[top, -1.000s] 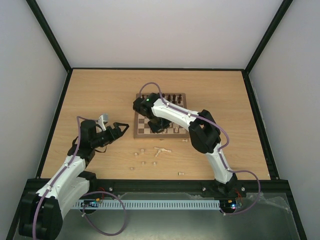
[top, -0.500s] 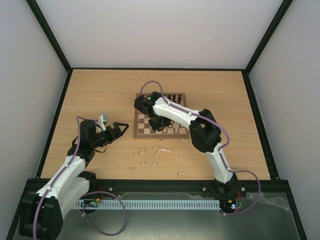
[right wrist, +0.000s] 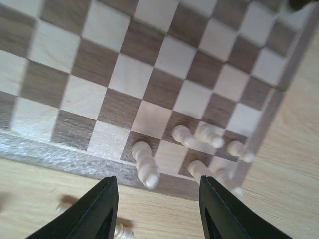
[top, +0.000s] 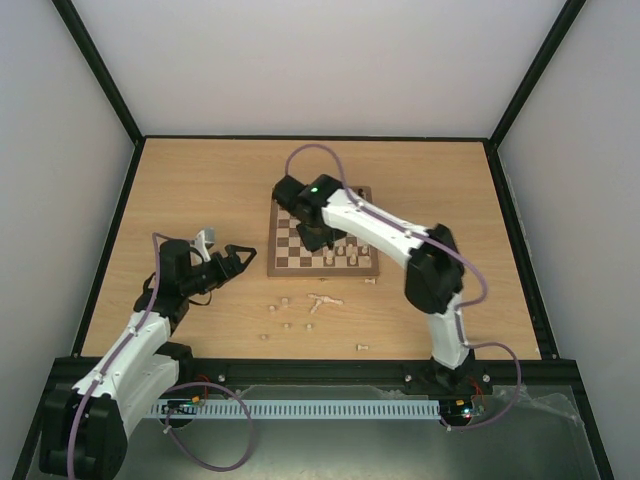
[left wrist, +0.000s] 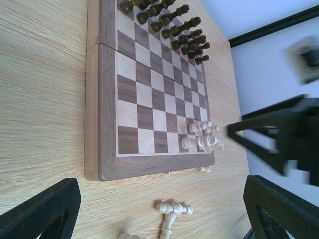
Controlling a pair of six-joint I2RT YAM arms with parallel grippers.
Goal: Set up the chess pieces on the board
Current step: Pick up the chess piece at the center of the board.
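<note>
The board point(top: 300, 262) lies mid-table, with dark pieces along its far edge. Several cream chess pieces point(top: 345, 259) stand near its near right corner. My right gripper point(top: 317, 236) hangs open and empty over the board. In the right wrist view its fingers point(right wrist: 107, 211) frame a tall cream piece point(right wrist: 146, 163) on the board's point(right wrist: 124, 74) near row, beside other cream pieces point(right wrist: 199, 135). My left gripper point(top: 243, 259) is open and empty, left of the board. Its wrist view shows the board point(left wrist: 149, 99), the standing cream pieces point(left wrist: 203, 137) and two lying ones point(left wrist: 173, 209).
Loose cream pieces lie on the table in front of the board point(top: 323, 300), with others further left point(top: 284, 300) and one near the front edge point(top: 362, 347). One lies by the board's near right corner point(top: 370, 282). Dark pieces point(left wrist: 169, 22) fill the far rows.
My right gripper has moved from the board's near rows towards its far side, and the arm's elbow has swung right. The left arm has not moved.
</note>
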